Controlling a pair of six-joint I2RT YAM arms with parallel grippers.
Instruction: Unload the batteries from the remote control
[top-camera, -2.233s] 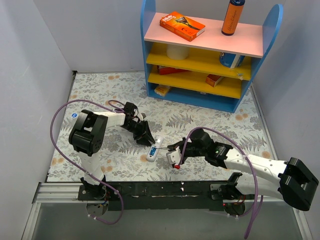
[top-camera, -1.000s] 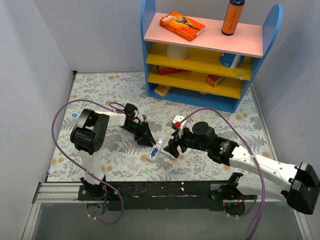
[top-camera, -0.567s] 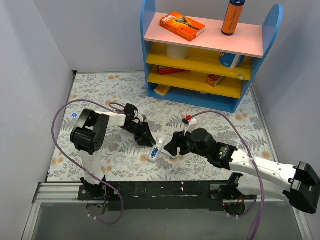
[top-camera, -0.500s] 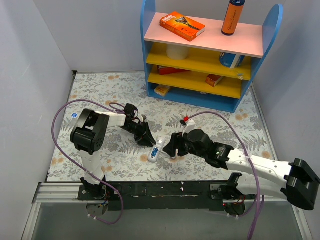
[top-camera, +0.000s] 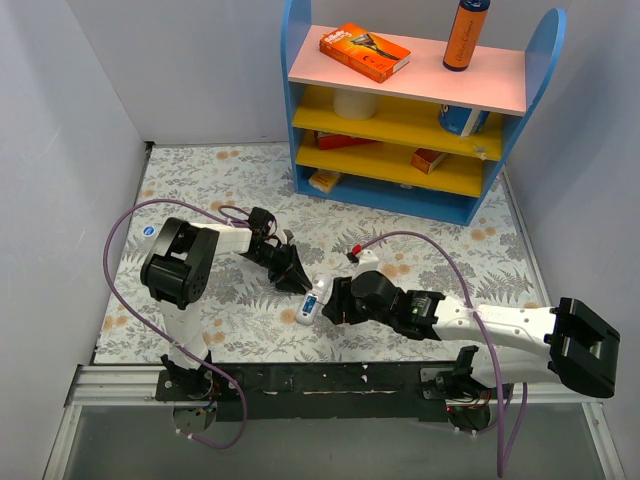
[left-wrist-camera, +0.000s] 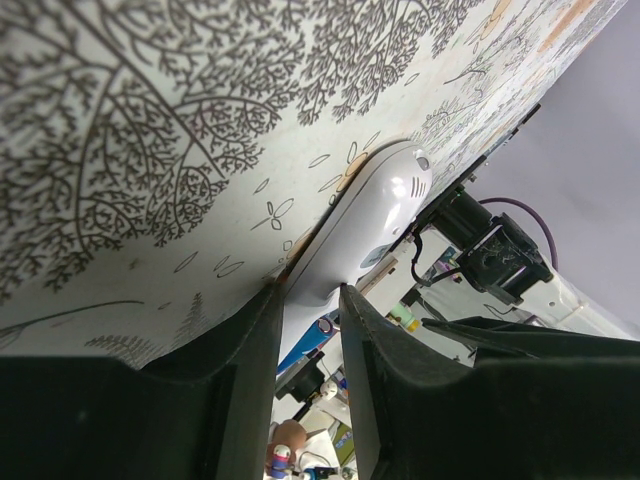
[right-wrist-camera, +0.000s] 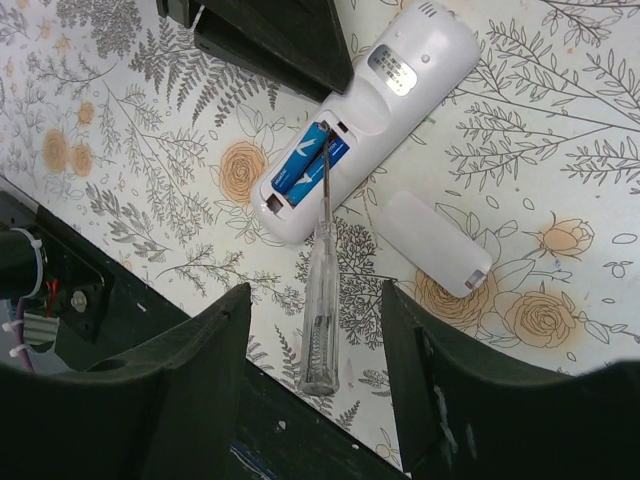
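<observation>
1. Right gripper (top-camera: 335, 300) is sitting lower and tighter against the remote control (top-camera: 306, 314) than half a second back. The left gripper (top-camera: 296, 275) and the remote control aren't shifting.
2. Left gripper is clenching the remote control — both fingers are pressing on it in the left wrist view — likely pinning it so it isn't sliding while the slot is being worked.
3. Jaws of the right gripper are standing released. Its fingers (right-wrist-camera: 200, 380) are straddling the clear handle of a screwdriver (right-wrist-camera: 320, 300) with gaps on both sides, not touching. It looks to be lining up to take the tool.
4. Screwdriver is lying with its tip in the open slot on the two blue batteries (right-wrist-camera: 305, 165), handle trailing to 6 o'clock in the right wrist view. It's probably sitting there for levering them out.
5. Cover (right-wrist-camera: 430, 240) is off and lying flat on the floral table (right-wrist-camera: 560, 150), just beside the remote control at its 5 o'clock, so the slot is facing up, exposed.
6. Remote control is lying mid-table in the top view, between the two grippers. Its long axis is running 7 o'clock to 1 o'clock, with the battery end pointing to 7, toward the near edge. Batteries are lying along that same axis, not yet out.
</observation>
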